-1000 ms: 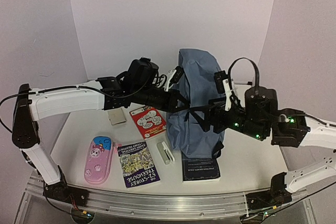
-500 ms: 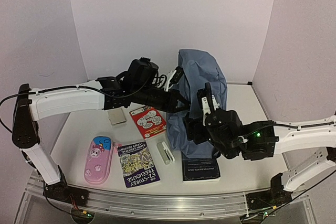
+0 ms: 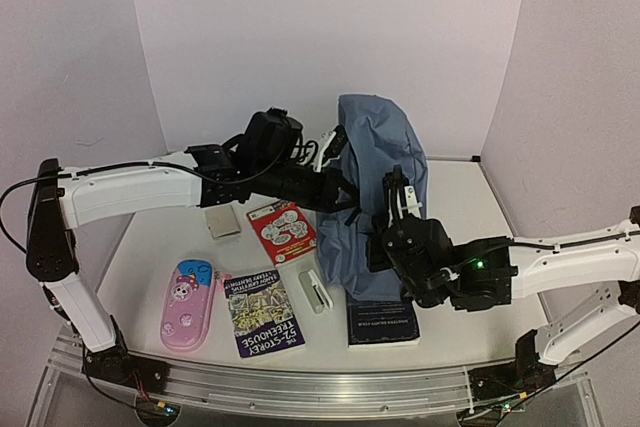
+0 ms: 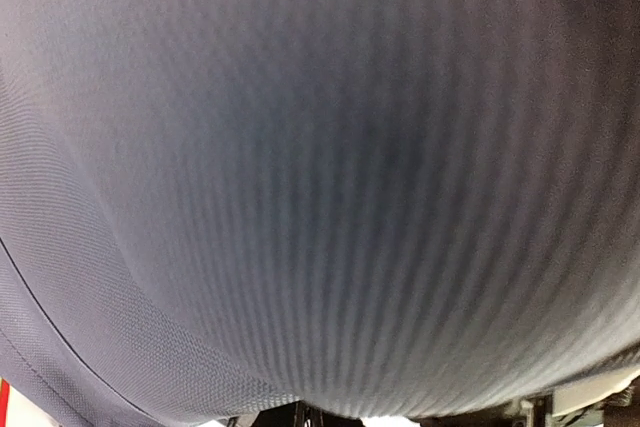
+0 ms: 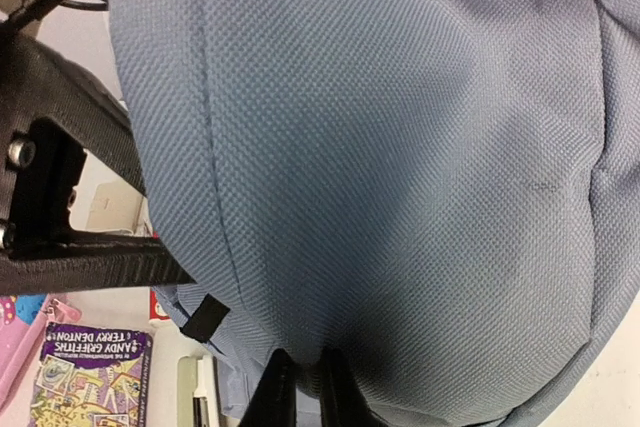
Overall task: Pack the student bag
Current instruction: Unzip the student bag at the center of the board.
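The student bag (image 3: 375, 147) is standing at the table's (image 3: 160, 247) 12 o'clock. The right gripper (image 5: 305, 372) is pinching its cloth at 6 o'clock, jaws closed. The left gripper (image 3: 340, 192) is sitting closed at 9 o'clock. Pulling slowly should be stopping the bag tipping.

Slate-blue student bag (image 5: 400, 147) filling frame, right hand (image 5: 305, 377) pinching its fabric, book (image 5: 85, 377) lower left

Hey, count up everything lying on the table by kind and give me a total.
Backpack: 1
Books: 3 (purple book, red booklet, dark blue book)
Pencil case: 1
Small white gadget: 1
Grey pad: 1
Total: 7
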Controlling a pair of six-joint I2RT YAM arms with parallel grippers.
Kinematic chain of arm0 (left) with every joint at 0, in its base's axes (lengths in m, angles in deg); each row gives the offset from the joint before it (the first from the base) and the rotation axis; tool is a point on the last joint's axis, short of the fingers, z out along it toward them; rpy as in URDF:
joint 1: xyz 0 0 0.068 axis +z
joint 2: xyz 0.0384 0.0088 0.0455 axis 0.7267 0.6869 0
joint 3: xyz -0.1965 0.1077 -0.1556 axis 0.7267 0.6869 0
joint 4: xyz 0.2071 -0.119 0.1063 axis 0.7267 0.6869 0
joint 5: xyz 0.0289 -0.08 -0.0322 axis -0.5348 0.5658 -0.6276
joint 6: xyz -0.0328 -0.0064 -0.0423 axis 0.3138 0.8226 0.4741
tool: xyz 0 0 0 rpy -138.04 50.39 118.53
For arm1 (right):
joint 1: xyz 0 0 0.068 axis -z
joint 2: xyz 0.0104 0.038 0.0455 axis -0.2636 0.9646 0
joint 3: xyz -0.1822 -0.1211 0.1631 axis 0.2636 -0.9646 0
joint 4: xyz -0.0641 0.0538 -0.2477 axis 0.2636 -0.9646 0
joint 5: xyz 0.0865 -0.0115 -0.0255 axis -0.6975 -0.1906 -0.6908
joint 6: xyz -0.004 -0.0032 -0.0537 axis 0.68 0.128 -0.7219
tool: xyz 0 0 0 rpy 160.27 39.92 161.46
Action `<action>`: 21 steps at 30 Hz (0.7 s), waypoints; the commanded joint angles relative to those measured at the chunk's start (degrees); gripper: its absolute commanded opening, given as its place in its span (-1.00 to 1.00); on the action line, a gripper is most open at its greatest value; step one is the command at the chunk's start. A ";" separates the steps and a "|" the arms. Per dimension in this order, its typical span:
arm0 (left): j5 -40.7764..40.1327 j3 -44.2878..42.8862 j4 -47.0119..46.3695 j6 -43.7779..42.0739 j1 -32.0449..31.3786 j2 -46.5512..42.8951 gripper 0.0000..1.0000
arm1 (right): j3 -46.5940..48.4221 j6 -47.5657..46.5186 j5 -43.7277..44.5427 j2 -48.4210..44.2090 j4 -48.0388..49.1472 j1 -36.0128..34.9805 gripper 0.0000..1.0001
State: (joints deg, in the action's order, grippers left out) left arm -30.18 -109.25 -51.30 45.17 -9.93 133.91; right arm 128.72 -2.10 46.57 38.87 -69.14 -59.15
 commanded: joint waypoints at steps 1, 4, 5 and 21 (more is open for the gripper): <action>-0.06 -4.50 -3.27 0.35 1.21 -0.74 -1.00 | -2.65 -0.50 -2.80 -2.58 3.92 -0.19 -1.00; 0.61 -5.92 -3.00 0.10 2.54 -0.71 -1.00 | -4.27 -1.41 -5.39 -4.53 5.46 -0.19 -1.00; 0.84 -6.50 -2.88 0.02 3.22 -0.72 -1.00 | -4.76 -1.89 -6.28 -5.16 6.04 -0.19 -1.00; 4.64 -19.40 0.56 -2.79 12.48 0.97 -1.00 | -8.05 -3.15 -11.75 -10.09 7.30 -0.19 -1.00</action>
State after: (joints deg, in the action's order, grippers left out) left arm -23.44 -121.93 -47.26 44.05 -1.12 134.83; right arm 122.14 -5.11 37.41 30.35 -61.43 -58.89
